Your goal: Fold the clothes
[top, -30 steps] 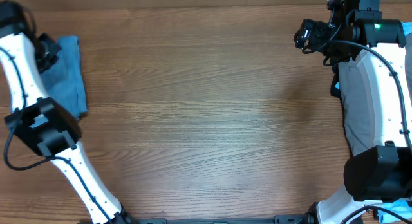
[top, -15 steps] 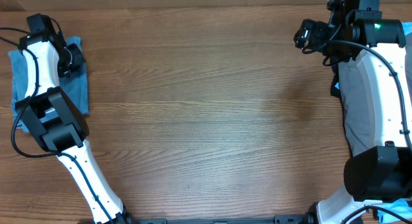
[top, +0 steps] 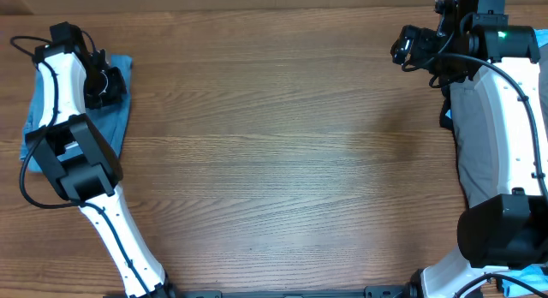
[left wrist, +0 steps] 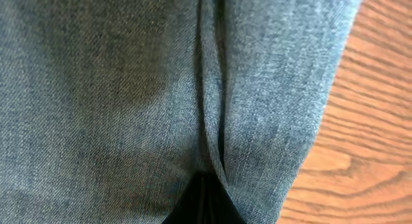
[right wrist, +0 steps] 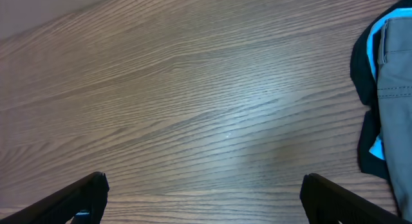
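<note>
The light-blue denim jeans (top: 122,110) lie bunched at the table's far left, partly hidden under my left arm. My left gripper (top: 107,84) sits on them, shut on a pinched fold of the denim. In the left wrist view the jeans (left wrist: 129,89) fill the frame and a ridge of cloth runs into the dark closed fingertips (left wrist: 203,201). My right gripper (top: 402,50) hovers at the far right, open, with only bare wood between its fingertips (right wrist: 87,192). Grey trousers (right wrist: 396,63) lie on a black garment (right wrist: 360,66) with a pale-blue edge (right wrist: 376,147).
The wooden table (top: 274,161) spreads between the two arms. The grey trousers (top: 462,131) lie along the right edge, mostly under my right arm. The jeans' edge meets bare wood (left wrist: 373,121) on the right of the left wrist view.
My left gripper has moved right and slightly down, dragging the jeans with it toward the table's middle. The right arm has stayed still.
</note>
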